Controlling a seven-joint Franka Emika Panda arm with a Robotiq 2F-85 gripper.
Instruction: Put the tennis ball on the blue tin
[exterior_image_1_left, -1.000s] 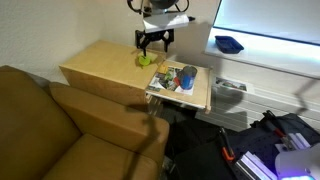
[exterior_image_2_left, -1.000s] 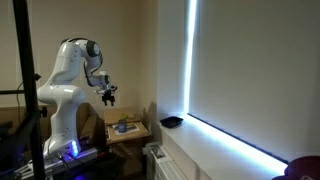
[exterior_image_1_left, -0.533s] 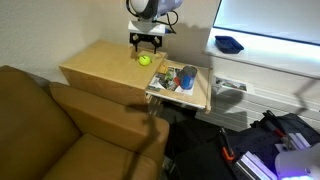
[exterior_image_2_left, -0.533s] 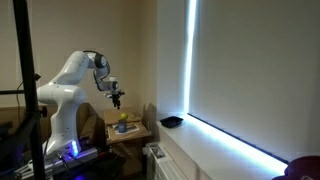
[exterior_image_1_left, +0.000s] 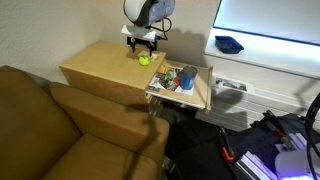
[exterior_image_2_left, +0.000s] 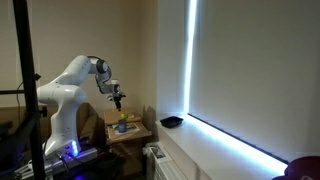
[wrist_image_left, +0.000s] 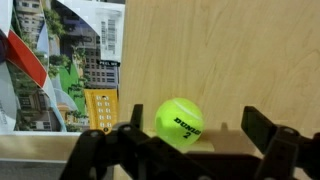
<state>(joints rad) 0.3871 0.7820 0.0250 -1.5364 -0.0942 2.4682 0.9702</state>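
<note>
The tennis ball (wrist_image_left: 179, 122), a small fuzzy yellow-green sphere with black print on its side, rests on the bare top of the light wooden table (wrist_image_left: 240, 50). It lies just beside the edge of a glossy printed magazine (wrist_image_left: 70, 60) that is flat in the pulled-out drawer, lower down. In the wrist view it sits between the two black fingers (wrist_image_left: 262, 135) of the gripper (wrist_image_left: 192, 125), nearer to the one on the magazine side. The fingers stand wide apart with nothing clamped, and whether either touches the ball cannot be told from this view. In an exterior view the gripper (exterior_image_1_left: 143, 42) hangs pointing down just above the ball (exterior_image_1_left: 144, 60), which lies toward the back of the table (exterior_image_1_left: 95, 65). An exterior view from farther off shows the same arrangement, with the white jointed robot arm (exterior_image_2_left: 70, 85) bent over the table and the gripper (exterior_image_2_left: 118, 99) above the ball (exterior_image_2_left: 122, 117). The blue tin (exterior_image_1_left: 187, 77), a small upright blue cylindrical can, stands apart from the ball on the magazine (exterior_image_1_left: 180, 92), on the side of the table toward the window sill. It is too small in the picture for finer detail. A dark blue bowl-shaped thing (exterior_image_1_left: 228, 44) sits on the white sill, well apart from the table. A brown leather sofa (exterior_image_1_left: 40, 120) fills the foreground.
</note>
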